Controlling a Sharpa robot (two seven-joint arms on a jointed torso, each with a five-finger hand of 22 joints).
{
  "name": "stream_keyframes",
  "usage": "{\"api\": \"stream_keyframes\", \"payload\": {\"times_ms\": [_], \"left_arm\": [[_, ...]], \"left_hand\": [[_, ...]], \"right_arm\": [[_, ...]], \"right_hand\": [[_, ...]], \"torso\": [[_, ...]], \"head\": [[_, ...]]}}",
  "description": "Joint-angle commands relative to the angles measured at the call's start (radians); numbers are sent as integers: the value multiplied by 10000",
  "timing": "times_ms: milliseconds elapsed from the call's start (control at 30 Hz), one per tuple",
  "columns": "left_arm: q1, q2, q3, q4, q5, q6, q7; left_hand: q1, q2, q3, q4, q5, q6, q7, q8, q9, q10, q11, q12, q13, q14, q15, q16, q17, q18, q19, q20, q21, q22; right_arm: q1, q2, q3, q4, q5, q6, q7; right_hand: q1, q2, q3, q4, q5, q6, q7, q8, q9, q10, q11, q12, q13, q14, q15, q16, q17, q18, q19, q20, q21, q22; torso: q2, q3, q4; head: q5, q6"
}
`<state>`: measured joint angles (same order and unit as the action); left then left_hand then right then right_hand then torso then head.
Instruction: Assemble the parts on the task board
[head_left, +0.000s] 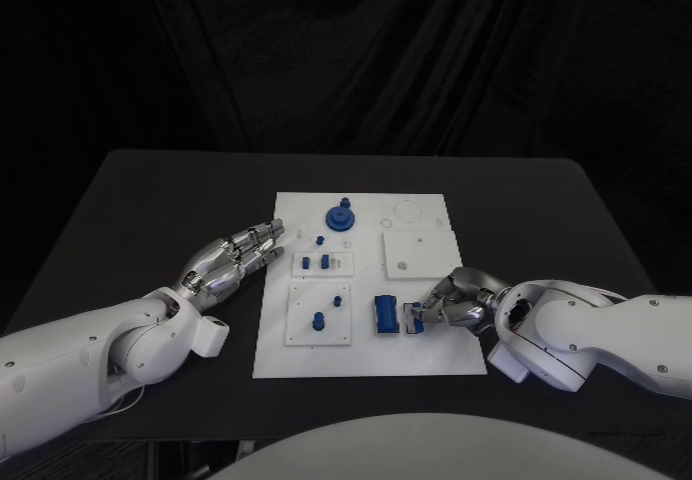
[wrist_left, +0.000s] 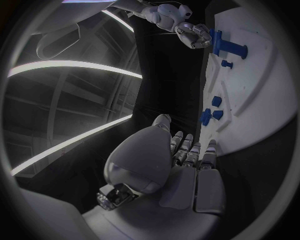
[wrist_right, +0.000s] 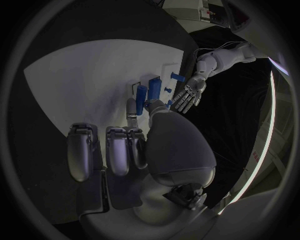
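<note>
The right robot hand (head_left: 450, 303), fingers curled but grip unclear, touches the upright blue cylindrical part (head_left: 387, 314) just beside it on the white task board (head_left: 433, 350); the left robot hand (head_left: 231, 258) lies open.

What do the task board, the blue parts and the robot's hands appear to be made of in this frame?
Task board: probably plastic, matt white, flat, with raised square plates.
Blue parts, e.g. the round one and the block: likely moulded or printed plastic, with even, dull colour.
Left hand and right hand: look like metal or metallised plastic, given the silver sheen with highlights.
</note>
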<state>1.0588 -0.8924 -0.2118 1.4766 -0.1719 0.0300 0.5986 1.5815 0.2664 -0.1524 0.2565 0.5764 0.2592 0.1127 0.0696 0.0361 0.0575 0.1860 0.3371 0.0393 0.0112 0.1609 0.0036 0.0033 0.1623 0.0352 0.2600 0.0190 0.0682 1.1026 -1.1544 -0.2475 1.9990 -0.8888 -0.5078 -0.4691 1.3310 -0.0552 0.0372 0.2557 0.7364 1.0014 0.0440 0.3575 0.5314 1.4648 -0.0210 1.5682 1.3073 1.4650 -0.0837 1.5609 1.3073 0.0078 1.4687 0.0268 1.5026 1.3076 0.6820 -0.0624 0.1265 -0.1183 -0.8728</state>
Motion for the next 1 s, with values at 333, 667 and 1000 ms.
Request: {"api": "stream_keyframes", "payload": {"times_ms": [333, 667, 1000], "left_arm": [[-13, 61, 8, -3, 38, 180, 48], [-15, 82, 8, -22, 38, 198, 42], [-21, 73, 8, -25, 38, 201, 51]], "left_hand": [[114, 1, 65, -19, 48, -22, -18, 32, 9, 37, 52, 32, 12, -20, 63, 19, 7, 104, -13, 68, 61, 4], [109, 5, 74, -15, 46, 0, -5, 41, 13, 42, 51, 34, 12, -23, 66, 17, 5, 101, -22, 70, 55, -14], [104, 5, 82, -13, 44, 7, 9, 45, 14, 45, 50, 32, 12, -22, 67, 18, 6, 97, -24, 70, 53, -17]], "right_arm": [[-18, 128, -1, -156, 113, 366, -134], [-18, 173, 0, -190, 113, 464, -225], [-18, 53, 0, -126, -118, 116, -28]], "right_hand": [[-341, 7, -201, 261, -1602, -160, 53, 15, 57, 1060, -18, 26, 2635, 996, 1, -19, 2326, 116, 676, -3, 4, 2376], [-1147, 87, -865, 323, -4151, -249, 157, -3, 96, 1060, 82, 26, 2635, 1012, 89, 15, 2407, 105, 698, 83, 48, 2391], [-1784, 248, -1242, 355, -4931, -251, 144, 37, 145, 1060, 75, 26, 2635, 1012, 88, 16, 2408, 110, 691, 95, 37, 2386]], "torso": [[-23, 3, -8], [-26, 6, -6], [-24, 6, -7]], "head": [[19, 2], [27, 2], [47, 2]]}}
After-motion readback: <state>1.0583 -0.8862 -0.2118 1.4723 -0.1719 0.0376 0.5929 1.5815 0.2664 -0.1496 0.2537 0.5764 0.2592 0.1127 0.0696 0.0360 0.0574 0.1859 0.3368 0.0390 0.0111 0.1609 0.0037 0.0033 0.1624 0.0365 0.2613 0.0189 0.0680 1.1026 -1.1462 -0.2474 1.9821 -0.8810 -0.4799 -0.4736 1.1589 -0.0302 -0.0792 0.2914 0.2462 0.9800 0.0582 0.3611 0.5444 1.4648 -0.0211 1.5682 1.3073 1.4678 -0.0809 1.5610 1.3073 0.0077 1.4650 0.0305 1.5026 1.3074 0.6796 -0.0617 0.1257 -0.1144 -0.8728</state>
